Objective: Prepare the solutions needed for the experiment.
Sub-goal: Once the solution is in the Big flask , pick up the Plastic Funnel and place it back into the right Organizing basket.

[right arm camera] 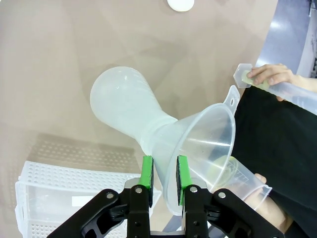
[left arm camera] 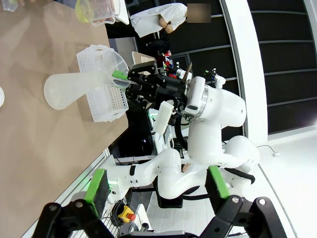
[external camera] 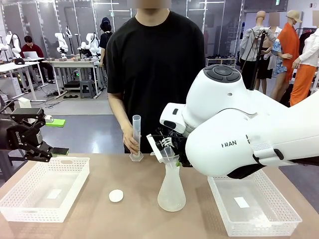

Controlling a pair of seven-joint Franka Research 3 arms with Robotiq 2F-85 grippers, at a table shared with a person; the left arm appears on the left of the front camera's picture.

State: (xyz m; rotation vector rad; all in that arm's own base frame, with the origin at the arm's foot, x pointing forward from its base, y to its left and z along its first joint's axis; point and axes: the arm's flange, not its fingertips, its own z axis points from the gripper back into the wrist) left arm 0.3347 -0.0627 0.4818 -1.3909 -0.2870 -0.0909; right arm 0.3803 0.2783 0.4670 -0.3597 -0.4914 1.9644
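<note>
Right wrist view: my right gripper [right arm camera: 165, 166] pinched the funnel [right arm camera: 208, 134] seated in the conical flask [right arm camera: 124, 106]; the solution [left arm camera: 85, 11] sat in the person's beaker [right arm camera: 247, 184]. Any drift risked tipping the flask.

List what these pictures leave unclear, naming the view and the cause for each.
1. Liquid level in the conical flask: front view, frosted wall blurs it.
2. Graduated cylinder markings: front view, too small to read.
3. Grip of the right claw on the funnel: front view, the right arm covers it.
4. Beaker fill level: right wrist view, funnel overlaps it; left wrist view, top edge cuts it.
</note>
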